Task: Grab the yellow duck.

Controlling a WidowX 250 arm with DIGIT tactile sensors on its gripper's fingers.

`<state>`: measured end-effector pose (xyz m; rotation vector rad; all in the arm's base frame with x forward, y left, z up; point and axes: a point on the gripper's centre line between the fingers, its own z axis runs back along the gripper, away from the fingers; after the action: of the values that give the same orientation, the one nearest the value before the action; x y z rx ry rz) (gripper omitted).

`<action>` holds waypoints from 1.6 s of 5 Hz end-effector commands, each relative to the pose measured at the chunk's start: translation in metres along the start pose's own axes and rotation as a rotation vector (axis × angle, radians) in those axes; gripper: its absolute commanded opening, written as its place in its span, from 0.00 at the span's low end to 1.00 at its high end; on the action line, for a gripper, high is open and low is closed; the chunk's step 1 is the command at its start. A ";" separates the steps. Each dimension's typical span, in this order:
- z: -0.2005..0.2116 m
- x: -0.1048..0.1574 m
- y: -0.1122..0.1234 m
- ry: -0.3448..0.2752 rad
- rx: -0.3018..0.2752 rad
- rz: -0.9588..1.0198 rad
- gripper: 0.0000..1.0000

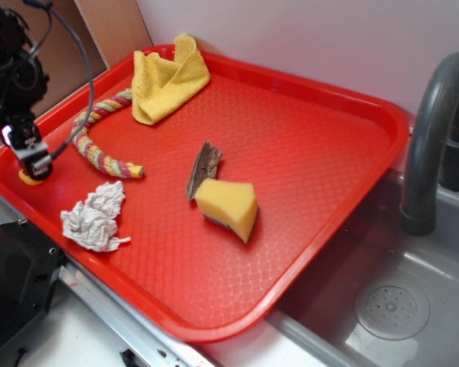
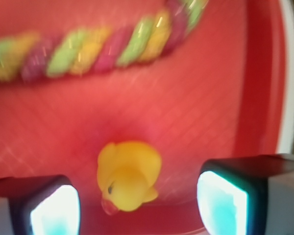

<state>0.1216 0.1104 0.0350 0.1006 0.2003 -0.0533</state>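
The yellow duck (image 2: pixel 129 176) is a tiny rubber toy with a red beak, lying on the red tray (image 2: pixel 186 107) right between my two fingers. My gripper (image 2: pixel 137 208) is open, with a gap on each side of the duck. In the exterior view my gripper (image 1: pixel 34 164) hangs low over the tray's left corner, and only a sliver of the yellow duck (image 1: pixel 27 179) shows under it.
A twisted multicoloured rope (image 1: pixel 96 145) lies just beyond the duck. Crumpled white paper (image 1: pixel 96 216), a yellow sponge (image 1: pixel 228 206), a brown piece (image 1: pixel 204 167) and a yellow cloth (image 1: pixel 167 78) share the tray (image 1: pixel 306 138). The tray's raised rim (image 2: pixel 284 73) is close on one side. A sink with a grey faucet (image 1: pixel 432 130) lies to the right.
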 end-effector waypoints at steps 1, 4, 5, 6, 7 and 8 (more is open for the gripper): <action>-0.015 -0.002 0.012 0.053 0.046 0.036 1.00; -0.024 0.007 0.016 0.030 0.045 0.049 0.00; -0.024 0.009 0.015 0.026 0.045 0.043 0.00; 0.011 0.023 0.010 -0.033 0.031 0.083 0.00; 0.069 0.038 -0.017 -0.107 -0.003 0.083 0.00; 0.122 0.045 -0.040 -0.225 -0.030 0.059 0.00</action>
<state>0.1871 0.0523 0.1287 0.0530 0.0181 -0.0004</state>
